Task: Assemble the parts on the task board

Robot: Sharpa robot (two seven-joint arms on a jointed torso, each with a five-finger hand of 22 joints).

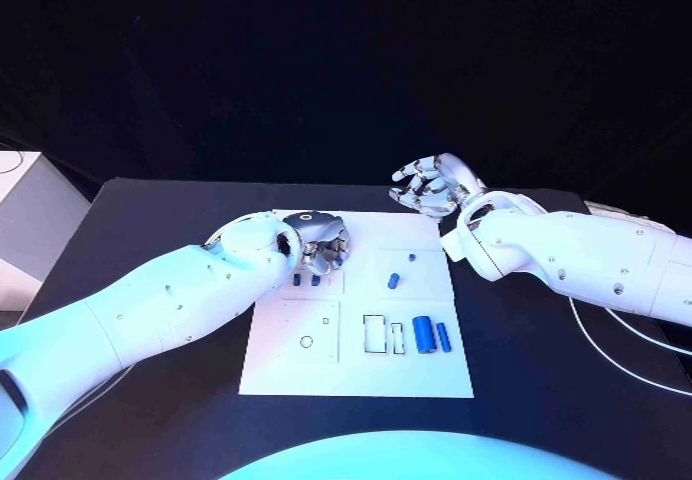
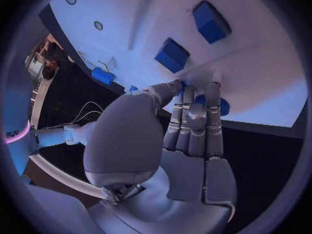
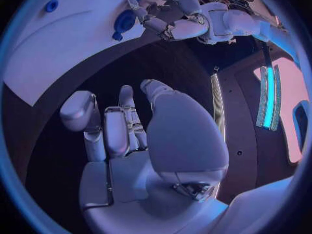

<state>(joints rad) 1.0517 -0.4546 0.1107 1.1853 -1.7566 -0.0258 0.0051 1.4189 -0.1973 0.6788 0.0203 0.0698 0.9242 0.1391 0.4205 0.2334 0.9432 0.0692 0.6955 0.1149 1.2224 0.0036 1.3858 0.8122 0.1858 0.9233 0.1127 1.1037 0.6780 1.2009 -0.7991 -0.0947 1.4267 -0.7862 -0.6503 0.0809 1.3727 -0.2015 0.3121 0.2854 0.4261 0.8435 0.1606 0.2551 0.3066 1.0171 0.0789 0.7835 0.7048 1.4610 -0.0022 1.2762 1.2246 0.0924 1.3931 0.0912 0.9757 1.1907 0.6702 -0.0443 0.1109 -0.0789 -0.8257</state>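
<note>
Left hand (image 1: 320, 247) fingertips pinching a blue part (image 2: 221, 106) at task board (image 1: 433, 380) far corner: lift straight, grip firm; right hand (image 1: 430, 186) spread, holding nothing.

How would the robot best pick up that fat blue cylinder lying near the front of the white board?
Probably from straight above, fingers pinching its long curved sides at mid-length. The blue cylinder lies flat on the task board, with a thinner blue rod close beside it, leaving little room there.

left robot hand (image 1: 320, 245): fingertips hide a blue part (image 2: 221, 107) at the task board (image 1: 361, 370) far edge; grip cannot be told | two small blue parts (image 1: 306, 280): just in front of the hand in head view | right robot hand (image 1: 428, 187): nothing visibly held
</note>
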